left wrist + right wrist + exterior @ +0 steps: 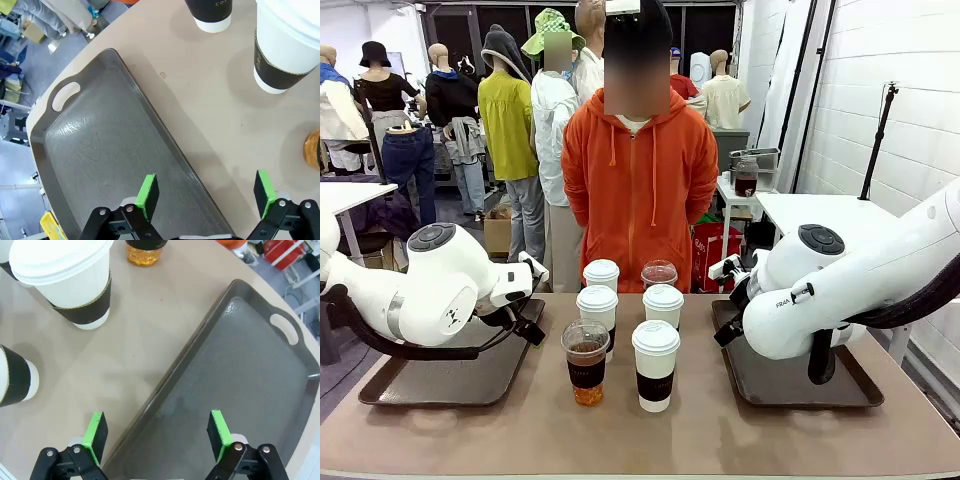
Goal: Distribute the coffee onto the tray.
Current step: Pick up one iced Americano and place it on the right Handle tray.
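Six cups [655, 375] stand clustered mid-table, with the left tray [440, 385] at their 9 o'clock and the right tray [790, 385] at 3. The left gripper [205, 187] and right gripper [157, 432] hover over the trays' inner rims, jaws apart and empty. Best to take the outer cups first, gripping the band and keeping them upright.

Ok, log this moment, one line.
cups: six on table | left pincer: open, at left tray edge | right pincer: open, at right tray edge
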Controlling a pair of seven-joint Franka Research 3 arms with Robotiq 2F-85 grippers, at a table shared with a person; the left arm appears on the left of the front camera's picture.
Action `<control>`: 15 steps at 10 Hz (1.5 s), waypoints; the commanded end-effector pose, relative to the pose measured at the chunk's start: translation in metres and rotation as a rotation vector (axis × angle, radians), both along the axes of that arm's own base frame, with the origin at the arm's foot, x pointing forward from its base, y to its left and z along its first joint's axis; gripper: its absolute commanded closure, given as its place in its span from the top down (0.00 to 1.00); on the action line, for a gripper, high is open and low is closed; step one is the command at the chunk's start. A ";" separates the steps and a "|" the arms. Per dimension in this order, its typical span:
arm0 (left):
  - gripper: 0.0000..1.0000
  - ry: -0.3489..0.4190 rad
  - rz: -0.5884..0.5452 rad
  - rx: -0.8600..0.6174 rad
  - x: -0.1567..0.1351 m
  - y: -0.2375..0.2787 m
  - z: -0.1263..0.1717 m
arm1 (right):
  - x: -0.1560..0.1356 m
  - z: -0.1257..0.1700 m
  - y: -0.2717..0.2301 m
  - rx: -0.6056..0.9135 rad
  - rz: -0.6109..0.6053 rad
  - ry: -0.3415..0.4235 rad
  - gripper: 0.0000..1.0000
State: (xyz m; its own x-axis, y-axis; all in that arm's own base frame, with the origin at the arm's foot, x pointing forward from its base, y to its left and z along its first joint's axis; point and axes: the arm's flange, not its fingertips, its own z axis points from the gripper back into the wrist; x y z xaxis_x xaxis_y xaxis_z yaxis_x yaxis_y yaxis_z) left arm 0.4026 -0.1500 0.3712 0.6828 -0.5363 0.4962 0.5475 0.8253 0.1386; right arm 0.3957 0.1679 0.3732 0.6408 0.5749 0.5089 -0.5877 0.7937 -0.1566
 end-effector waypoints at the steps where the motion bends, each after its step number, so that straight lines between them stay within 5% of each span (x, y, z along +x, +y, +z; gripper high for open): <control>1: 1.00 0.000 0.000 0.000 0.000 0.000 0.000 | 0.000 0.000 0.000 0.000 0.000 0.000 1.00; 15: 1.00 0.000 0.000 0.000 0.000 0.000 0.000 | 0.000 0.000 0.000 0.000 0.000 0.000 1.00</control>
State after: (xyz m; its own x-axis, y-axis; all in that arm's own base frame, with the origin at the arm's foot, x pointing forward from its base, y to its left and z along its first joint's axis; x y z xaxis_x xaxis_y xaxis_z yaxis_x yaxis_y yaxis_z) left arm 0.4026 -0.1502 0.3712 0.6826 -0.5365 0.4962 0.5477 0.8251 0.1387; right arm 0.3957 0.1678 0.3732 0.6407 0.5750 0.5088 -0.5877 0.7937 -0.1569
